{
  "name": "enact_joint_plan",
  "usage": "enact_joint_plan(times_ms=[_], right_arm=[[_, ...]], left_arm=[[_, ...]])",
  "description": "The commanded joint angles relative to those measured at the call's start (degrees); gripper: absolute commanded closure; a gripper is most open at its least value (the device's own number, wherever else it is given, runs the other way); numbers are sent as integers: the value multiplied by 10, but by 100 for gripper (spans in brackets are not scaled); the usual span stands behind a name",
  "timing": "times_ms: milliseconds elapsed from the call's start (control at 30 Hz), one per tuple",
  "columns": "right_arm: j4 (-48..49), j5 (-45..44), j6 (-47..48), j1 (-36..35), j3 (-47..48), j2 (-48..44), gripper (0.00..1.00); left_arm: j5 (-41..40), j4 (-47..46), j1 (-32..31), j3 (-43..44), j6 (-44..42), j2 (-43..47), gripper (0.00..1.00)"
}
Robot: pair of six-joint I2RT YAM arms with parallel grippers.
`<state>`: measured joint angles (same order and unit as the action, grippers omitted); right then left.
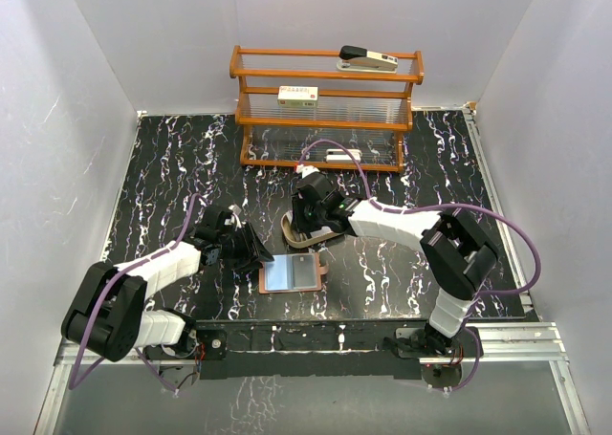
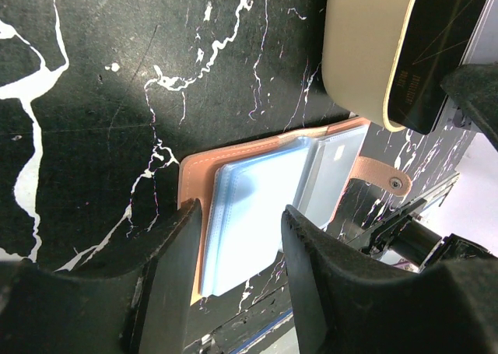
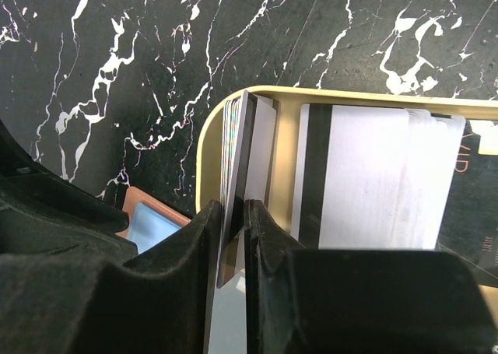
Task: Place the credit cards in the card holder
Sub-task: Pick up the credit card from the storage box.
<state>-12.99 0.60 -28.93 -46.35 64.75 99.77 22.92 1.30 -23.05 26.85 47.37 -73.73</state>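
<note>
Right gripper (image 3: 233, 206): fingers pressed close on an upright card (image 3: 237, 159), pinching it on edge by its two faces, above the left end of the tray.
Upright card: dark face, with a thin, many-coloured edge; no print can be read on it.
Tray (image 3: 204, 152): cream-yellow oval tin on the table (image 1: 402, 263), just behind the card holder.
Flat cards (image 3: 366, 175): lie overlapped in the tray beside the pinched one. The top card is white with a black stripe along one side.
Dark card (image 2: 432, 50): the upright one in the right gripper; it has thin gold lines and a block of small print too fine to read.
Lettering: pale letters at the right edge of the right wrist view, cut off and not safely legible.
Card holder (image 1: 292, 274): lies open and flat near the table's front edge, bluish glossy pockets up, with its snap tab (image 2: 381, 175) pointing away from the left arm.
Left gripper (image 2: 241, 214): fingers spread, standing at the holder's near end with the pockets showing in the gap. Whether they press on it, I cannot tell.
Wooden rack (image 1: 325, 74): at the back, with a stapler (image 1: 368, 59) on top and a white box (image 1: 297, 95) below; its label is unreadable.
</note>
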Motion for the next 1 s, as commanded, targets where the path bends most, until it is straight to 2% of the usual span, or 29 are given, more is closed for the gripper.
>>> enact_joint_plan(times_ms=[0,200,467,767,967], right_arm=[[29,7,-6,-3,9,-31,87],[25,1,-9,-3,10,-33,87],[23,4,-15,-3,9,-40,80],[25,7,-19,-3,6,-45,99],[17,-7,-16,-3,6,-42,100]], left_arm=[[8,3,2,-7,-1,-5,56],[7,2,2,-8,-1,-5,56],[8,0,2,-9,-1,-4,56],[7,1,2,-10,-1,-4,56],[7,1,2,-9,-1,-3,56]])
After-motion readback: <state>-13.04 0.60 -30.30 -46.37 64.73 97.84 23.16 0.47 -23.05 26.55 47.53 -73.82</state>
